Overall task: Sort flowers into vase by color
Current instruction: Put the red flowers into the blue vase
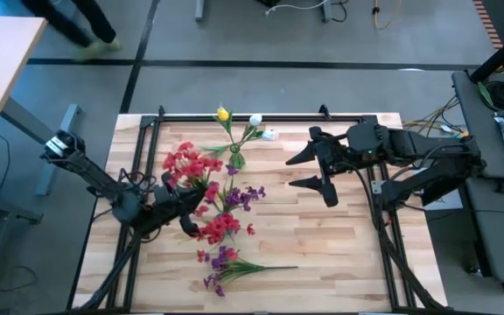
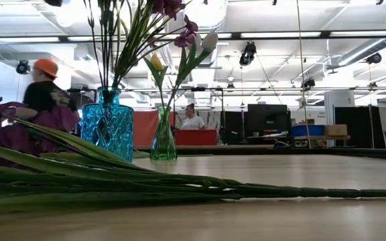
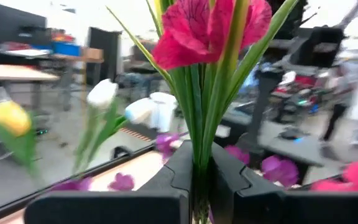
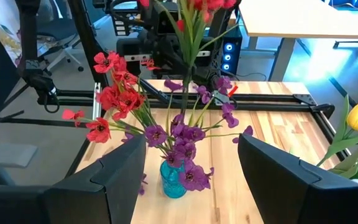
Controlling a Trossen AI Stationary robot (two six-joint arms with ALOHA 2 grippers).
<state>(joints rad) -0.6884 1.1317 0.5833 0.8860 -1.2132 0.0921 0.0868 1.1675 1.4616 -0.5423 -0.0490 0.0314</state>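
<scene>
The sorting looks partly done. A blue vase (image 4: 174, 177) near the middle of the surface (image 1: 339, 254) already holds purple flowers (image 4: 185, 146) together with red flowers (image 4: 114, 93), so the colours there are mixed rather than separated. A slim green vase (image 2: 163, 140) toward the far edge holds a yellow tulip (image 1: 223, 114) and two white ones (image 1: 255, 121). The left gripper (image 3: 201, 186) is closed on the green stems of a red flower (image 3: 207, 28), which it holds upright over the left half of the surface, close to the blue vase. The right gripper (image 1: 318, 171) hangs with its jaws apart and nothing between them, over the right half of the surface, facing the blue vase. A purple cluster (image 1: 221, 267) on leafy stems lies flat near the front edge and is not yet placed. By my judgement, the held red flower and the lying purple one remain to be placed.
</scene>
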